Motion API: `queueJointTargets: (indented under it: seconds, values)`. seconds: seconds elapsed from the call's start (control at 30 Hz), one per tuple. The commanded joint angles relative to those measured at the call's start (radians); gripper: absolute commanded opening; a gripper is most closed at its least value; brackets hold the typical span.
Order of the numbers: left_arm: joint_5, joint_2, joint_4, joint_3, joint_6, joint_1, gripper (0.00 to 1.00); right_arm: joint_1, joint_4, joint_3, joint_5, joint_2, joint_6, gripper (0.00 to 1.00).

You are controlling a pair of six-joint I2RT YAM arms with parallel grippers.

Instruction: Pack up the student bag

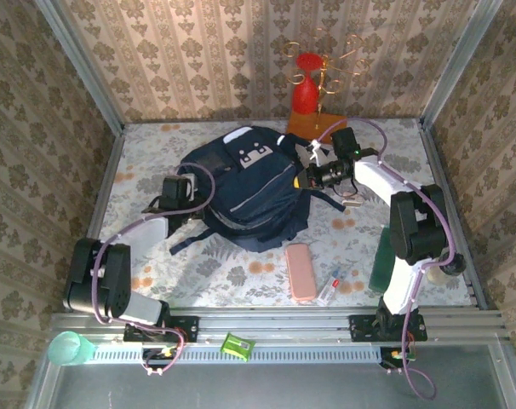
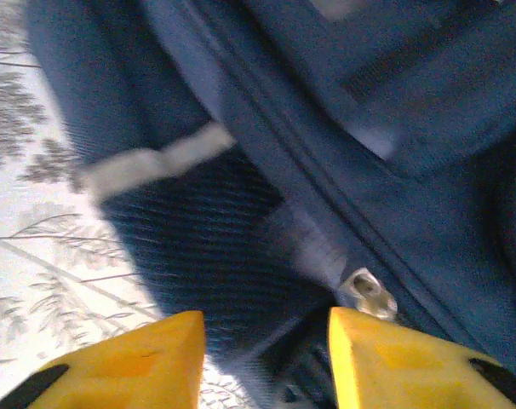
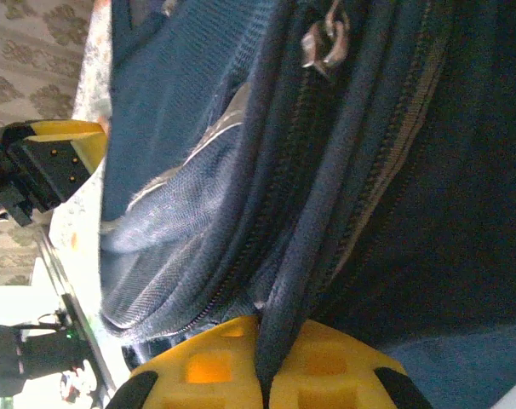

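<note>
Evidently the packing is at an early stage. The student bag (image 1: 249,192) lies slumped at the middle of the table (image 1: 156,145), and loose items remain outside it. A pink pencil case (image 1: 301,271) lies on the table on the bag's near side, with a small tube-like item (image 1: 329,290) just beside the case. Whether the main compartment is unzipped cannot be told; the stretches of zip seen from the wrists look closed. Judgement: opening the bag and loading the items is all left to do.

Left hand (image 2: 262,365): stationed at the bag's left flank. Its fingers (image 2: 147,362) stand apart with nothing gripped between them, so it is released. Navy fabric lies directly ahead, and a metal zip pull (image 2: 369,294) sits just above one fingertip. Contact between the two cannot be confirmed.

Right hand (image 3: 265,375): stationed at the bag's right flank. Its fingers (image 3: 335,366) are clenched on a raised ridge of the bag's fabric beside a zip line, holding that side of the bag.
</note>
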Motion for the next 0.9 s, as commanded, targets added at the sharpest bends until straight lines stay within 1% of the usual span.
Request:
queueJointTargets:
  seconds: [0.0,0.03,0.13,0.17,0.2,0.3,0.4,0.47,0.53,0.57,0.63,0.7,0.73,0.8,0.87]
  values:
    - [-0.021,-0.172,-0.023,-0.037,-0.028,-0.016,0.53,0.008,0.222,-0.048,-0.096,-0.124,0.212,0.00]
    - [-0.022,-0.224,-0.016,-0.057,-0.019,-0.033,0.57,0.021,0.278,-0.064,-0.106,-0.144,0.268,0.00]
    - [-0.051,-0.374,0.034,-0.100,0.058,-0.134,0.78,0.056,0.466,-0.101,-0.108,-0.195,0.459,0.00]
    - [-0.066,-0.400,0.048,-0.096,0.101,-0.183,0.82,0.069,0.516,-0.103,-0.104,-0.205,0.513,0.00]
    - [-0.070,-0.414,0.057,-0.085,0.139,-0.233,0.85,0.083,0.553,-0.102,-0.100,-0.209,0.552,0.00]
    - [-0.082,-0.374,0.065,-0.020,0.267,-0.366,0.92,0.121,0.638,-0.094,-0.056,-0.212,0.651,0.00]
    - [-0.166,-0.279,0.048,0.051,0.374,-0.452,0.98,0.136,0.712,-0.090,-0.033,-0.198,0.733,0.00]
    - [-0.220,-0.218,0.050,0.091,0.414,-0.478,1.00,0.137,0.744,-0.089,-0.027,-0.185,0.775,0.00]
    - [-0.258,-0.157,0.058,0.124,0.440,-0.480,1.00,0.138,0.763,-0.083,-0.042,-0.169,0.802,0.00]
    - [-0.279,-0.124,0.061,0.144,0.457,-0.479,1.00,0.139,0.769,-0.081,-0.049,-0.160,0.812,0.00]
    - [-0.310,-0.067,0.077,0.175,0.477,-0.477,0.96,0.139,0.781,-0.086,-0.059,-0.152,0.826,0.00]
    - [-0.273,-0.022,0.073,0.210,0.470,-0.467,0.90,0.138,0.778,-0.097,-0.053,-0.150,0.826,0.00]
    - [-0.248,-0.011,0.058,0.226,0.458,-0.467,0.89,0.139,0.768,-0.098,-0.047,-0.149,0.823,0.00]
    - [-0.214,-0.022,0.044,0.229,0.418,-0.466,0.92,0.135,0.696,-0.076,-0.015,-0.142,0.780,0.00]
    - [-0.228,-0.074,0.062,0.194,0.361,-0.470,0.96,0.136,0.603,-0.053,0.033,-0.135,0.722,0.00]
